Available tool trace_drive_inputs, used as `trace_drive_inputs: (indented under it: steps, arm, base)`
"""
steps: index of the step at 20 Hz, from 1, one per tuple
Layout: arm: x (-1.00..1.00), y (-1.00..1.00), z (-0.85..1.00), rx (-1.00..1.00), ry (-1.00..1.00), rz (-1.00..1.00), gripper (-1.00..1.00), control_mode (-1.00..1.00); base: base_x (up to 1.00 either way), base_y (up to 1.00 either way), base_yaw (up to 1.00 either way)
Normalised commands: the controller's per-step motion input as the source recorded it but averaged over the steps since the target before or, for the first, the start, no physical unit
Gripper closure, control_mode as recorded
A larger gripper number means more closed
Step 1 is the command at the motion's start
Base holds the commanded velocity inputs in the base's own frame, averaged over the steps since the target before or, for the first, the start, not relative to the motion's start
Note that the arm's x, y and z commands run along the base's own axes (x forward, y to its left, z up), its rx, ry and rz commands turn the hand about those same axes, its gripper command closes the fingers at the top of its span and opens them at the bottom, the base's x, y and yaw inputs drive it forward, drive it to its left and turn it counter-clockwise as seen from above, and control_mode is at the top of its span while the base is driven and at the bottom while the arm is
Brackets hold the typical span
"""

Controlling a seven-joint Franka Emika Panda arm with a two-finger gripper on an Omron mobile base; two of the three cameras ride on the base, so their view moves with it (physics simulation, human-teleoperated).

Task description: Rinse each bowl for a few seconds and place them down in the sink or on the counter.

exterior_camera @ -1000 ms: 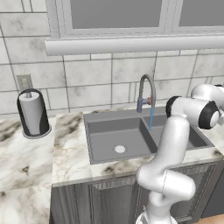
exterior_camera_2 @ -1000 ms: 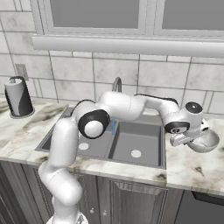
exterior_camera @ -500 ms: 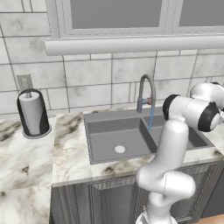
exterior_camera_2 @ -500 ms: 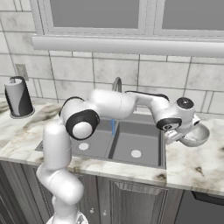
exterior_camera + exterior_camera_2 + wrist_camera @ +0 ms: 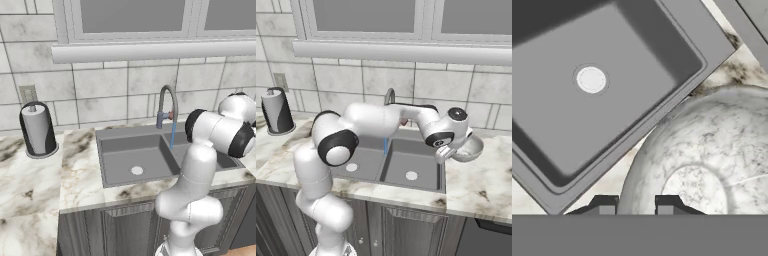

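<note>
A pale grey-white mottled bowl hangs just above the counter at the right rim of the dark double sink. My gripper is shut on the bowl's near rim. In the hand view the bowl fills the lower right, its rim between my gripper's two dark tips. The right basin of the sink and its pale drain lie beyond. A thin blue stream of water runs from the arched faucet into the sink.
A paper towel roll in a dark holder stands on the counter far left, also the paper towel roll by the tiled wall. The window sill runs above the faucet. My arm spans over the sink.
My gripper has carried the bowl leftward and slightly up, from over the right counter to the sink's right rim. The arm has folded in with it.
</note>
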Motion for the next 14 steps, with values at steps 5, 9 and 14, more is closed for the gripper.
trace_drive_inputs:
  steps: [5,9,14]
  arm:
    - [-0.06,0.38,0.08,-0.04,0.00,0.15,1.00,-1.00]
    - [-0.05,0.43,0.01,-0.04,0.00,0.13,1.00,-1.00]
    - [0.00,0.42,0.00,-0.02,0.00,0.13,1.00,-1.00]
  base:
    - [0.00,0.00,0.00]
    - [0.00,0.00,0.00]
    - [0.00,0.00,0.00]
